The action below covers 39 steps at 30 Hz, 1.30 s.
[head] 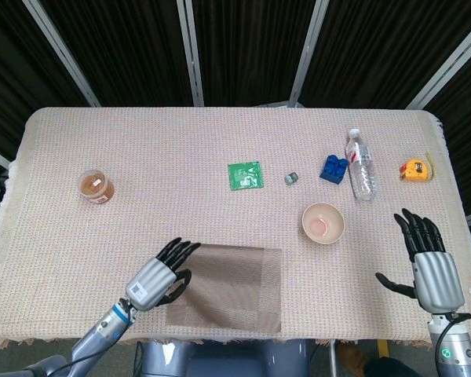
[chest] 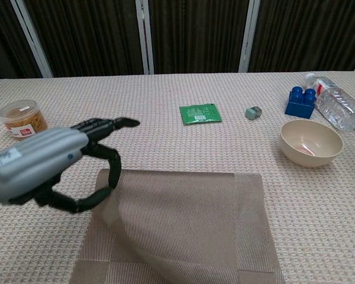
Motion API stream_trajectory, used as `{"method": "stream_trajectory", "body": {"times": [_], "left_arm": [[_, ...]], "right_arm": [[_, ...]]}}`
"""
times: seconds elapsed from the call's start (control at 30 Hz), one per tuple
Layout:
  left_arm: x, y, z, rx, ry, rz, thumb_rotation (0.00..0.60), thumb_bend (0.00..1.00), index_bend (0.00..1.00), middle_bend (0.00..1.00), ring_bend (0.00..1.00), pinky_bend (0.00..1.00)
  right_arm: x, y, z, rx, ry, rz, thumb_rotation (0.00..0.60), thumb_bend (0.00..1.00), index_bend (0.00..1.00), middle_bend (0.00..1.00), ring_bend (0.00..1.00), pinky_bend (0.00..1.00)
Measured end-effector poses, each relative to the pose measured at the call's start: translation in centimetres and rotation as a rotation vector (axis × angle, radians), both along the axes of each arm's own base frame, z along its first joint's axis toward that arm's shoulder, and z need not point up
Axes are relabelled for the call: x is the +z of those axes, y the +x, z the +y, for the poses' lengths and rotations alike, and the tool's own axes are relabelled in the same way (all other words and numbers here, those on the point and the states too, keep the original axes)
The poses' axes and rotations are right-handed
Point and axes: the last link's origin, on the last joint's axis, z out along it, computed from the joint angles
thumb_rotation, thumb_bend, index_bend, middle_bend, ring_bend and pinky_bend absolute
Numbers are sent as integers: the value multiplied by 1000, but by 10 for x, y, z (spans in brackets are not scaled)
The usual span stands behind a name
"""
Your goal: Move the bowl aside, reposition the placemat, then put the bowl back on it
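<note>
The brown woven placemat [head: 235, 287] [chest: 183, 225] lies near the table's front edge, its left edge raised and rippled. My left hand [head: 161, 275] [chest: 53, 163] hovers over that left edge with index finger bent to meet the thumb tip at the lifted mat and the other fingers stretched forward; whether it pinches the mat is hidden. The beige bowl [head: 323, 222] [chest: 312, 142] stands on the tablecloth to the right of the mat, apart from both hands. My right hand [head: 428, 263] is held over the table's right front with fingers spread and nothing in it; only the head view shows it.
A snack jar [head: 96, 186] [chest: 23, 117] stands at the left. A green packet [head: 244, 175], a small grey piece [head: 290, 178], a blue brick [head: 334, 168], a water bottle [head: 361, 165] and a yellow tape measure [head: 414, 169] lie across the back right.
</note>
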Motion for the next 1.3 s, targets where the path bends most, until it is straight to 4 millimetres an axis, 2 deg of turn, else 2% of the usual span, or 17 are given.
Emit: {"method": "stream_trajectory", "body": {"times": [0.23, 0.43, 0.6, 0.73, 0.93, 0.97, 1.0, 1.07, 1.13, 1.17, 1.3], "left_arm": [[21, 30, 65, 135, 37, -82, 600, 517, 639, 0, 0, 0], [33, 39, 124, 284, 68, -124, 600, 515, 642, 0, 0, 0], [39, 28, 165, 369, 125, -88, 600, 516, 643, 0, 0, 0], [44, 10, 193, 435, 171, -55, 600, 519, 644, 0, 0, 0], [48, -17, 212, 509, 202, -26, 600, 515, 635, 0, 0, 0], [48, -21, 213, 516, 205, -23, 600, 497, 615, 0, 0, 0], [48, -25, 214, 521, 208, -19, 600, 430, 532, 0, 0, 0], [49, -33, 214, 528, 217, -7, 600, 208, 186, 0, 0, 0], [49, -41, 211, 528, 220, 9, 600, 86, 8, 0, 0, 0], [50, -45, 210, 528, 220, 19, 600, 58, 0, 0, 0, 0], [61, -54, 204, 519, 238, 34, 600, 45, 0, 0, 0, 0]], "right_arm": [[3, -6, -5, -25, -14, 4, 600, 0, 0, 0, 0, 0], [2, -13, -10, -55, -19, 21, 600, 0, 0, 0, 0, 0], [0, -16, -13, -72, -19, 39, 600, 0, 0, 0, 0, 0], [-3, -18, -14, -82, -18, 51, 600, 0, 0, 0, 0, 0], [-7, -20, -16, -91, -8, 62, 600, 0, 0, 0, 0, 0], [-7, -20, -16, -91, -7, 64, 600, 0, 0, 0, 0, 0], [-8, -20, -17, -91, -4, 66, 600, 0, 0, 0, 0, 0], [-9, -20, -17, -90, -1, 66, 600, 0, 0, 0, 0, 0], [-9, -19, -17, -87, 0, 67, 600, 0, 0, 0, 0, 0], [-10, -19, -17, -85, 0, 67, 600, 0, 0, 0, 0, 0], [-11, -17, -15, -72, 9, 69, 600, 0, 0, 0, 0, 0]]}}
